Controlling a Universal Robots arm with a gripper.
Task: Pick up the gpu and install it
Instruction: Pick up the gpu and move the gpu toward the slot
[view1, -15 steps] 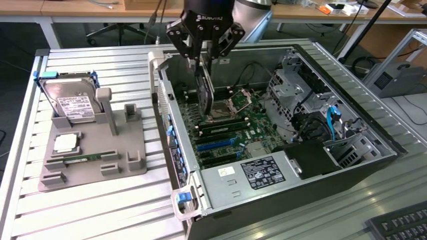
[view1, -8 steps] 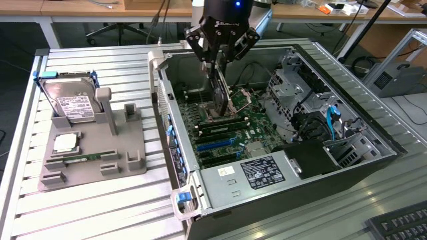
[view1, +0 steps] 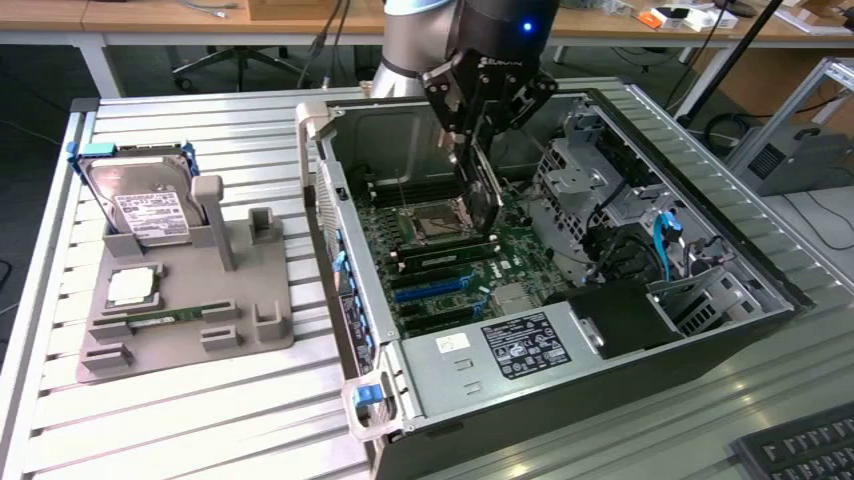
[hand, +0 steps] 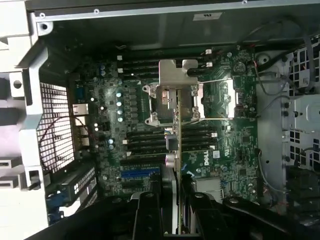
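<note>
The gpu (view1: 483, 190) hangs on edge inside the open computer case (view1: 320, 130), a thin dark card with a green board, above the motherboard (view1: 441, 270) near the processor socket (view1: 434, 225). My gripper (view1: 475, 135) is shut on its upper edge. In the wrist view the gpu (hand: 178, 160) appears edge-on as a narrow strip running up from my gripper (hand: 170, 205) toward the socket (hand: 172, 95), with dark fingers (hand: 147, 215) on either side of it. The blue expansion slots (view1: 427, 285) lie on the board toward the case's rear end, apart from the card.
A grey holder (view1: 187, 300) at the exterior view's left carries a hard drive (view1: 147, 205), a processor (view1: 131, 287) and a memory stick (view1: 167, 318). Inside the case stand a drive cage (view1: 587, 190) and a power supply (view1: 534, 345). A keyboard (view1: 801, 450) lies at the lower right.
</note>
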